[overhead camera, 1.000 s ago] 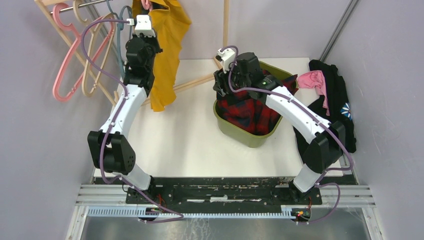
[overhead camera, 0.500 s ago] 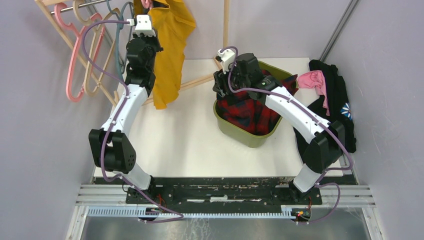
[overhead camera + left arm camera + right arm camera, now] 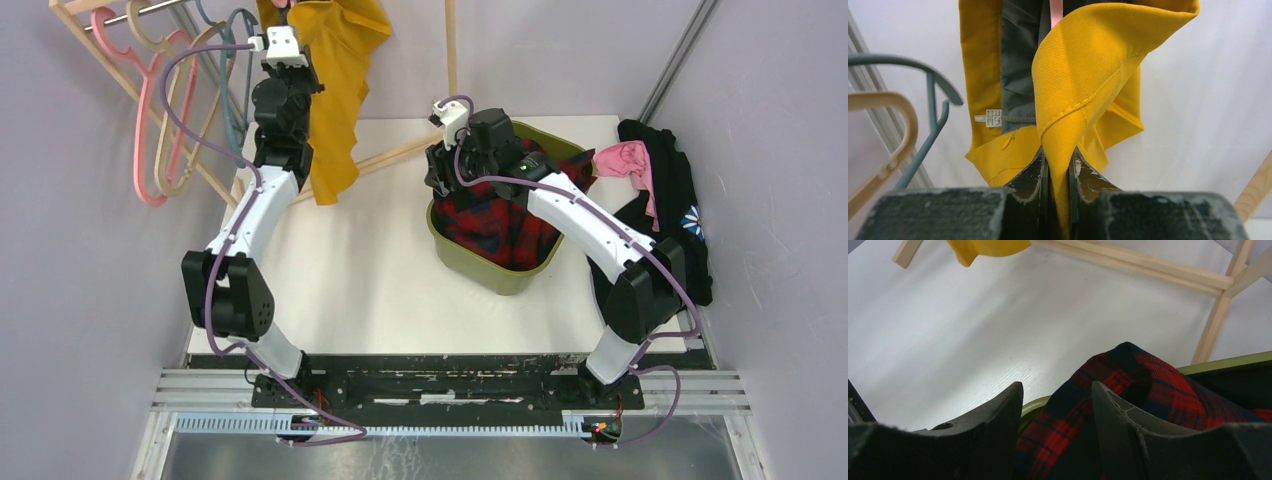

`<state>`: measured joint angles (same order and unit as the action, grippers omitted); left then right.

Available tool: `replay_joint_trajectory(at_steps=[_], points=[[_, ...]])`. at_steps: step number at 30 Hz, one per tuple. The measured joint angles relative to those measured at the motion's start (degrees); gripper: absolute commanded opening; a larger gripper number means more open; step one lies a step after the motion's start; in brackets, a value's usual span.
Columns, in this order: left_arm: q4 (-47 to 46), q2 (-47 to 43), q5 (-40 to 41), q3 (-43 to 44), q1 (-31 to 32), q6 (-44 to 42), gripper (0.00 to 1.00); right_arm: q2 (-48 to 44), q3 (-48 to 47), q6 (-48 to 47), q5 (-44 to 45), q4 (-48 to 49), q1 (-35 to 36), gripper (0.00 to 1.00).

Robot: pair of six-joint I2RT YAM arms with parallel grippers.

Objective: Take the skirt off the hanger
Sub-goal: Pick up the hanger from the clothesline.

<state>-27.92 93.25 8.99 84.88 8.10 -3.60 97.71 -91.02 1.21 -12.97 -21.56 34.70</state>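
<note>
Now, your left gripper (image 3: 1058,156): clamped on the yellow skirt (image 3: 1088,75), far left corner of the desk (image 3: 350,270).
Your right gripper (image 3: 1057,386): jaws apart, empty, above plaid cloth (image 3: 1148,385) in the basket (image 3: 1228,362).

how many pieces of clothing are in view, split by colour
yellow skirt: 1
red plaid garment, in the green tub: 1
pink garment: 1
black garment, counted as one pile: 1
total: 4
</note>
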Motion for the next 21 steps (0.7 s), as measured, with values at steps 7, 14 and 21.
replay_joint_trajectory(at_steps=[7, 14, 21], points=[[-4.0, 4.4, 0.2, 5.8, 0.0, 0.0, 0.03, 0.1, 0.0, 0.0, 0.0, -0.2, 0.0, 0.59], [-7.1, 4.1, 0.4, 4.0, -0.1, 0.3, 0.03, 0.8, 0.1, 0.0, 0.0, -0.3, 0.0, 0.59], [-10.4, 2.4, 0.7, -3.5, -0.1, 0.8, 0.03, 0.9, 0.5, 0.0, 0.0, -0.3, 0.0, 0.59]])
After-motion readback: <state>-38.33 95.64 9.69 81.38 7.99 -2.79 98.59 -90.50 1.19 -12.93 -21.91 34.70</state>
